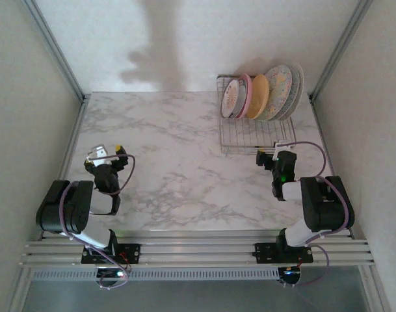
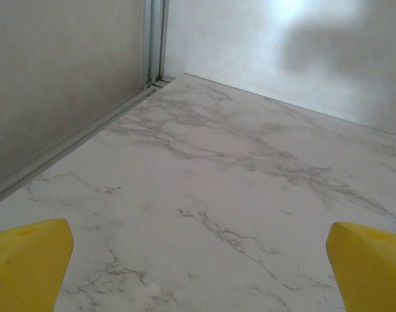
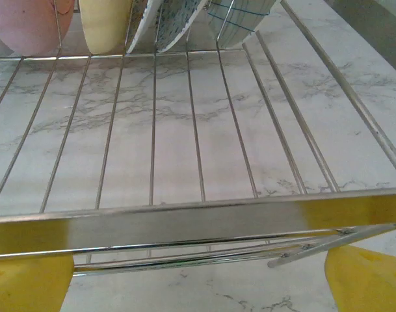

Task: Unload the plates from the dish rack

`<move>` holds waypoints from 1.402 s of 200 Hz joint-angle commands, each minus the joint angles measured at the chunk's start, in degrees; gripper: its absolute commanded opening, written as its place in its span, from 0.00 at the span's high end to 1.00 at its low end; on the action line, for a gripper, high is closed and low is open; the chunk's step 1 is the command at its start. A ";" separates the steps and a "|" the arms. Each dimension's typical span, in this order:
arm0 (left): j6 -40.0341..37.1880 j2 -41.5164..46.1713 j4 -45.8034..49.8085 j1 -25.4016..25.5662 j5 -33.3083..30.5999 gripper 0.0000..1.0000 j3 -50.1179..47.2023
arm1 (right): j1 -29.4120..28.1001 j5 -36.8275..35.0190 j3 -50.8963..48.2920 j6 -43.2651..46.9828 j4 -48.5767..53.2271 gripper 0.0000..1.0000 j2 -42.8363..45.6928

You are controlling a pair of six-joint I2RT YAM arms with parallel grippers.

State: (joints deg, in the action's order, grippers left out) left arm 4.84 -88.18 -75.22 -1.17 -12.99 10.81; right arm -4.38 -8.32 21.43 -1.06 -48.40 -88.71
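A white counter (image 1: pixel 178 162) veined with grey marble is bounded along its left and right sides by metal rails (image 2: pixel 80 136) and closed at the far side by a pale wall (image 1: pixel 184 39). Directly on it is set the silver wire dish rack (image 1: pixel 253 138), placed in the far right corner and stretched from the far wall toward the near side, close to the right rail. In the right wrist view, the veined surface is seen through the rack's floor wires.
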 commanded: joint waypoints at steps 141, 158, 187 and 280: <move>-0.53 -0.14 -1.95 0.27 0.89 0.00 0.70 | -0.18 0.76 0.90 -0.26 -0.64 0.01 0.11; -0.53 -0.07 -1.95 0.28 0.92 0.01 0.67 | -0.17 0.76 0.89 -0.26 -0.64 0.01 0.10; -0.64 0.08 -2.91 0.28 0.97 0.01 0.20 | -0.14 0.73 0.60 -0.24 -1.19 0.01 0.20; 0.24 27.41 16.20 4.88 -10.21 0.01 4.18 | -1.05 -30.09 -0.18 -1.92 15.66 0.01 34.73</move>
State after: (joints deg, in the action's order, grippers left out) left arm 4.69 -64.23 -65.45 2.61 -19.64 10.92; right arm -5.41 -27.66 17.34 -5.15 -39.92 -61.19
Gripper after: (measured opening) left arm 0.994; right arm 0.993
